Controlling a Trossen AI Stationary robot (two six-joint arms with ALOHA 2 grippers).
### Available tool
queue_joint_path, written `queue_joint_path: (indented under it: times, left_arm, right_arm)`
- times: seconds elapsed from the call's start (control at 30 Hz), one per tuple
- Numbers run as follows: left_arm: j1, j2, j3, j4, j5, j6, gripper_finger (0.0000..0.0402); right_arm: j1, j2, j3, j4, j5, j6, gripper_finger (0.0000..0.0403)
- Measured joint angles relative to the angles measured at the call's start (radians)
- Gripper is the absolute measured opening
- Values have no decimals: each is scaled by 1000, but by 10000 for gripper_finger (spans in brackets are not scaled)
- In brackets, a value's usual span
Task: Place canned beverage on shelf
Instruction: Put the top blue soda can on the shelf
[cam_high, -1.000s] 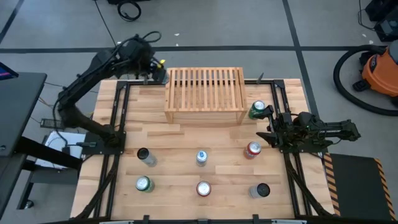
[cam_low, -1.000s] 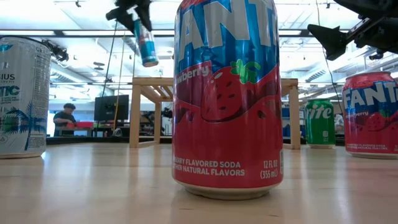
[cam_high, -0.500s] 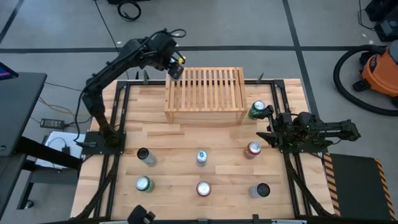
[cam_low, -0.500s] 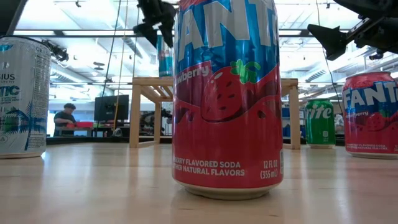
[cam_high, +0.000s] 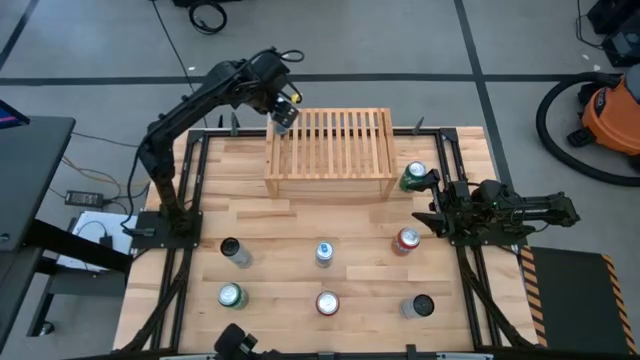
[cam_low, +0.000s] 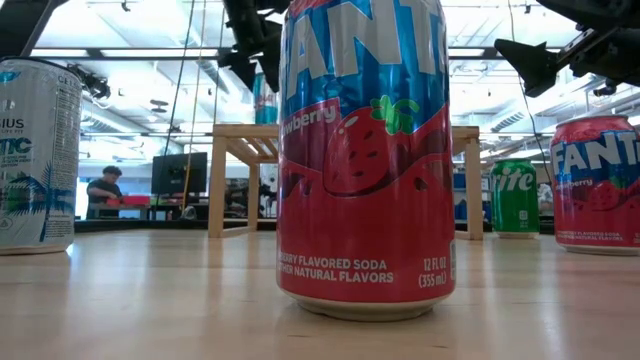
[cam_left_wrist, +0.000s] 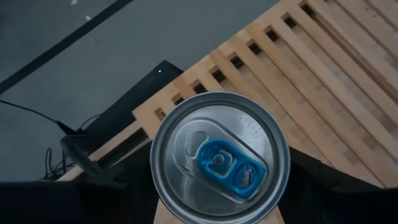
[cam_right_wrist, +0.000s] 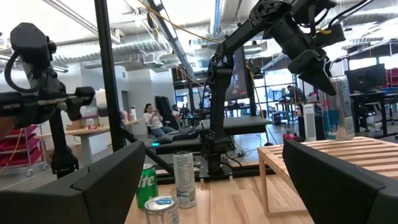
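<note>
Bright, even overhead light across our views

We see ceiling strip lights glaring at twelve o'clock in the low view, the strawberry soda can (cam_low: 363, 150) looming soft up close, and dim, blurred fingers (cam_right_wrist: 93, 186) near the top.

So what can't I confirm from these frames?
- Whether the held can touches the shelf: left gripper covers it in the high view; the red Fanta can blocks it in the low view.
- Held can's label: wrist view shows only its lid.
</note>
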Motion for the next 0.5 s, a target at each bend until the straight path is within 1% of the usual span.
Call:
queue_joint_path:
  times: [0.3, 0.5]
  left_arm:
    - [0, 7, 0, -8, 17, -18, 252]
    - [-1, 7, 0, -9, 20, -21, 261]
  right_arm:
    - [0, 0, 0, 0, 0, 0, 391]
    - [0, 0, 0, 0, 0, 0, 391]
